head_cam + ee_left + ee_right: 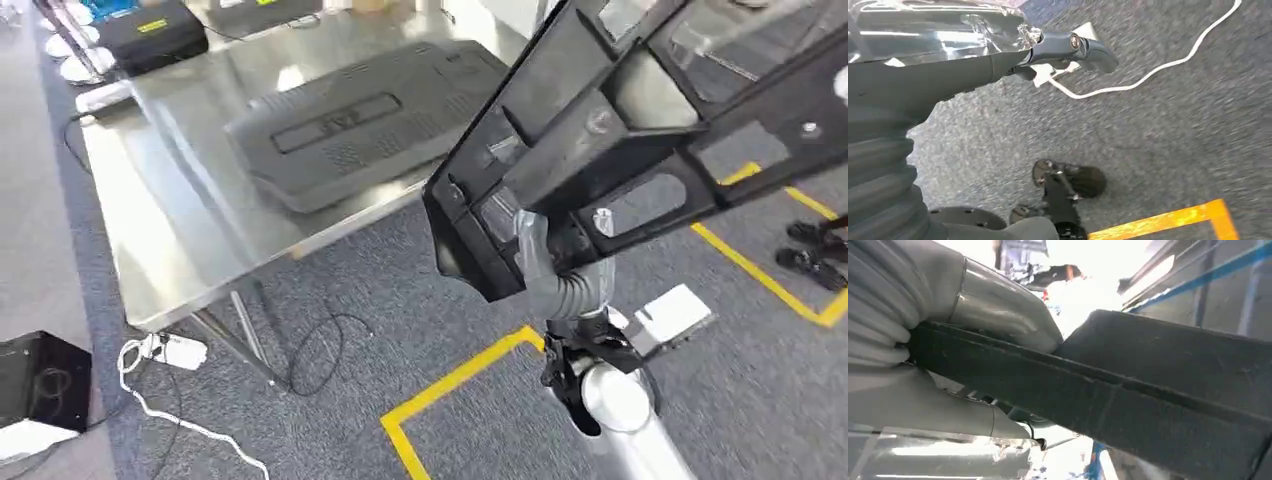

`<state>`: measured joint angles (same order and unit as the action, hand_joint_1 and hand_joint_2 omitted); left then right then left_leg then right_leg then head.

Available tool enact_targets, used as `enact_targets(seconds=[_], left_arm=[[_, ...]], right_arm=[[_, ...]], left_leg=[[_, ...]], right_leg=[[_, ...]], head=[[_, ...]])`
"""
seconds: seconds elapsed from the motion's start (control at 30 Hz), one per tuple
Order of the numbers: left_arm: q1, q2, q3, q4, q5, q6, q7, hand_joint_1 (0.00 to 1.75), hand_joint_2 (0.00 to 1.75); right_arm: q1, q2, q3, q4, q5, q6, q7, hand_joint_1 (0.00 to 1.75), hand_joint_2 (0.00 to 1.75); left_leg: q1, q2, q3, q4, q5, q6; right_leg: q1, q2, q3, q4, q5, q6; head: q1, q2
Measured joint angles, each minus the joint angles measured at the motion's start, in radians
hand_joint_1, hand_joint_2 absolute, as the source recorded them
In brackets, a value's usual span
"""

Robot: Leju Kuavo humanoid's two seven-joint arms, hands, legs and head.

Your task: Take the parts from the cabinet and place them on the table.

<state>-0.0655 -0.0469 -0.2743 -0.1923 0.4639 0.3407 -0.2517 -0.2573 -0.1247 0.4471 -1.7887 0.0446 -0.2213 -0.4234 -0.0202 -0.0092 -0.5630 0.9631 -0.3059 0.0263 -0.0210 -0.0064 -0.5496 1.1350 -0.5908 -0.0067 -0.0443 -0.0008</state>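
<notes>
Right hand [548, 262] grips a large black plastic frame part w/ open rectangular cut-outs [640, 110], upper right of the head frame; grey fingers wrap its lower left end, ribbed grey wrist cover just below. In the right wrist view the thick grey thumb [998, 305] presses on the part's black edge [1148, 405], which runs across the frame from left to lower right. Part is held in the air over grey carpet, right of the table, not touching it.

Shiny stainless-steel table [180, 210] fills upper left to centre of the head frame. A flat dark grey ribbed plastic panel w/ a long slot [370, 120] lies on it, centre top, its near edge close to the table's front edge. Black box w/ yellow label [150, 32] sits at the table's far end, top left.

Left hand [1068, 47] shows in the left wrist view, upper centre: dark finger stretched out straight, nothing in it, over carpet. The hand is spread open.

Floor: yellow tape line [450, 385] bottom centre of the head frame, white power strip w/ white cable [170, 350] lower left beside the table leg, black cable loop next to it. Black case [40, 380] far lower left.
</notes>
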Motion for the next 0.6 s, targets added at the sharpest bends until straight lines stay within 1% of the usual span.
enact_targets(seconds=[0.03,0.07,0.1,0.13,0.17,0.2,0.23,0.27,0.3,0.33,0.37,0.4,0.43,0.47,0.5,0.53,0.57,0.6], left_arm=[[-0.003,0.000,0.000,0.000,0.000,0.002,0.000,0.00,1.75],[-0.002,0.000,0.000,0.000,0.000,0.002,0.000,0.00,1.75],[-0.001,0.000,0.000,0.000,0.000,0.003,0.000,0.00,1.75],[0.002,0.000,0.000,0.000,0.000,0.005,0.000,0.00,1.75],[0.003,0.000,0.000,0.000,0.000,0.006,0.000,0.00,1.75],[0.002,0.000,0.000,0.000,0.000,0.006,0.000,0.00,1.75],[0.001,0.000,0.000,0.000,0.000,0.006,0.000,0.00,1.75],[0.001,0.000,0.000,0.002,-0.001,0.007,0.000,0.00,1.75],[-0.004,0.000,0.000,0.002,0.000,0.008,0.000,0.00,1.75],[-0.003,0.000,0.000,0.002,-0.001,0.008,0.000,0.00,1.75],[-0.002,0.000,0.000,0.002,-0.001,0.008,0.000,0.00,1.75],[-0.002,0.000,0.000,0.002,-0.001,0.008,0.000,0.00,1.75],[-0.004,0.001,0.000,0.002,-0.001,0.008,0.000,0.00,1.75],[-0.004,0.000,0.000,0.002,-0.002,0.008,0.000,0.00,1.75],[-0.005,0.000,0.000,0.002,-0.003,0.008,0.000,0.00,1.75],[-0.006,0.000,0.000,0.002,-0.003,0.008,0.000,0.00,1.75],[-0.006,0.000,0.000,0.002,-0.003,0.009,0.000,0.00,1.75],[-0.003,0.000,0.000,0.002,-0.003,0.009,0.000,0.00,1.75]], right_arm=[[0.000,0.000,0.000,0.000,0.000,0.002,-0.001,1.75,1.75],[0.004,0.000,0.000,0.002,0.000,0.002,-0.001,1.75,1.75],[0.007,0.000,0.000,0.005,0.000,0.003,-0.001,1.75,1.75],[0.009,0.000,0.000,0.005,0.000,0.003,-0.001,1.75,1.75],[0.009,0.000,0.000,0.006,-0.002,0.003,-0.001,1.75,1.75],[0.009,0.000,0.000,0.006,-0.002,0.003,-0.001,1.75,1.75],[0.008,0.000,0.000,0.006,-0.002,0.003,-0.002,1.75,1.75],[0.009,0.000,0.000,0.010,-0.002,0.003,-0.003,1.75,1.75],[0.007,0.000,0.000,0.010,-0.002,0.004,-0.003,1.75,1.75],[0.011,0.002,0.000,0.010,-0.002,0.004,-0.003,1.75,1.75],[0.013,0.001,-0.001,0.010,-0.002,0.004,-0.003,1.75,1.75],[0.013,0.001,-0.002,0.011,-0.003,0.004,-0.004,1.75,1.75],[0.012,0.003,-0.002,0.011,-0.003,0.004,-0.004,1.75,1.75],[0.011,0.005,-0.002,0.011,-0.003,0.003,-0.005,1.75,1.75],[0.010,0.006,-0.001,0.011,-0.003,0.003,-0.007,1.75,1.75],[0.009,0.007,-0.001,0.011,-0.003,0.003,-0.008,1.75,1.75],[0.010,0.007,-0.001,0.011,-0.004,0.003,-0.008,1.75,1.75],[0.011,0.007,-0.001,0.012,-0.004,0.003,-0.008,1.75,1.75]], left_leg=[[-0.001,-0.001,0.003,0.000,-0.006,0.001],[-0.003,-0.002,0.008,0.001,-0.013,0.001],[-0.003,-0.002,0.014,0.003,-0.021,0.001],[-0.002,-0.002,0.023,0.005,-0.030,-0.001],[0.000,-0.003,0.034,0.010,-0.041,-0.005],[0.002,-0.003,0.045,0.016,-0.054,-0.009],[0.004,-0.002,0.056,0.024,-0.071,-0.015],[0.001,-0.002,0.055,0.032,-0.083,-0.022],[0.002,-0.003,0.047,0.043,-0.089,-0.028],[0.003,0.001,0.045,0.048,-0.097,-0.035],[0.003,0.000,0.052,0.053,-0.100,-0.037],[0.003,0.000,0.057,0.053,-0.105,-0.041],[0.006,-0.001,0.059,0.066,-0.112,-0.046],[0.006,0.000,0.040,0.112,-0.118,-0.055],[0.014,0.000,0.003,0.180,-0.133,-0.062],[0.019,0.000,-0.041,0.251,-0.156,-0.068],[0.023,0.001,-0.094,0.325,-0.188,-0.073],[0.026,0.001,-0.132,0.365,-0.208,-0.075]], right_leg=[[0.001,0.003,-0.058,0.083,-0.037,0.000],[0.000,0.005,-0.105,0.143,-0.060,0.003],[0.001,0.005,-0.139,0.170,-0.058,0.006],[0.000,0.004,-0.147,0.152,-0.028,0.007],[0.000,0.004,-0.138,0.095,0.026,0.005],[-0.001,0.004,-0.118,0.020,0.086,0.005],[-0.003,0.004,-0.094,-0.067,0.155,0.003],[0.002,0.005,-0.098,-0.073,0.134,0.003],[0.007,0.004,-0.093,-0.091,0.092,-0.005],[0.005,0.002,-0.098,-0.083,0.131,-0.015],[0.006,0.003,-0.095,-0.085,0.120,-0.022],[0.006,0.003,-0.089,-0.086,0.116,-0.029],[-0.002,0.004,-0.079,-0.090,0.116,-0.032],[-0.002,0.004,-0.064,-0.094,0.110,-0.037],[-0.001,0.003,-0.055,-0.095,0.104,-0.040],[-0.001,0.003,-0.050,-0.095,0.100,-0.042],[-0.001,0.004,-0.042,-0.095,0.091,-0.043],[-0.001,0.005,-0.033,-0.095,0.082,-0.043]], head=[[0.008,0.000],[0.011,0.000],[0.011,0.000],[0.016,0.000],[0.021,0.000],[0.023,0.000],[0.031,0.000],[0.035,0.000],[0.041,0.000],[0.039,0.000],[0.034,0.000],[0.034,0.000],[0.034,0.000],[0.035,0.000],[0.022,0.000],[0.018,0.000],[0.015,0.000],[0.010,0.000]])
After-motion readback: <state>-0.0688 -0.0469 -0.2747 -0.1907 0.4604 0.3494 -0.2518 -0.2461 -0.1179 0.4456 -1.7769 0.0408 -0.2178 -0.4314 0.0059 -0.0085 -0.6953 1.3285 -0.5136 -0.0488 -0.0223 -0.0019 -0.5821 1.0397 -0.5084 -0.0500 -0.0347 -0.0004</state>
